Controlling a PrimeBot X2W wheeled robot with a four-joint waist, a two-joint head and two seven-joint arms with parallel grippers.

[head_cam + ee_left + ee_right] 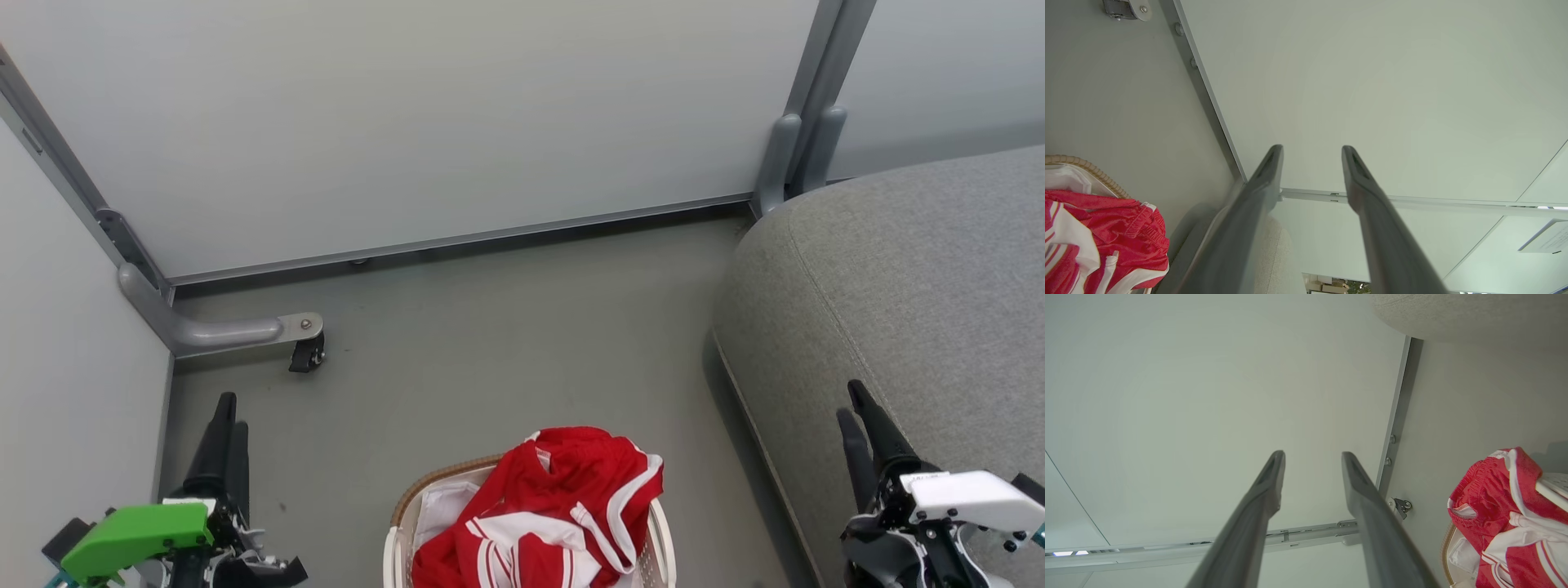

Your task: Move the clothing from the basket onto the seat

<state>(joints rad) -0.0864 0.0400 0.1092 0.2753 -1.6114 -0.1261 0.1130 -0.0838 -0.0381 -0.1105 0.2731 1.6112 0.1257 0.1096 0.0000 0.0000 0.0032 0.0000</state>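
the left fingers [1261, 188] stand apart with a clear gap and nothing between them, pointing at a pale wall panel. the right fingers [1265, 494] are likewise parted and empty. in the head view the left fingers rise at the lower left over the grey floor [490, 351], close to a side wall, and the right fingers rise at the lower right, showing against the near part of the seat [898, 286]. both are well apart from the basket [397, 547], which sits on the floor at the bottom middle, between the two arms and cut off by the lower edge. the clothing [563, 490] lies in the basket, a red heap with white stripes and trim. its top rises above the brown woven rim, and one fold drapes over the rim on the side toward the seat. a bit of white liner [441, 510] shows at the basket's left. the seat takes up the right side, its rounded corner near the back panel [408, 122]. a grey bracket with a small black caster [308, 353] stands on the floor at the left, by the corner of the panels.
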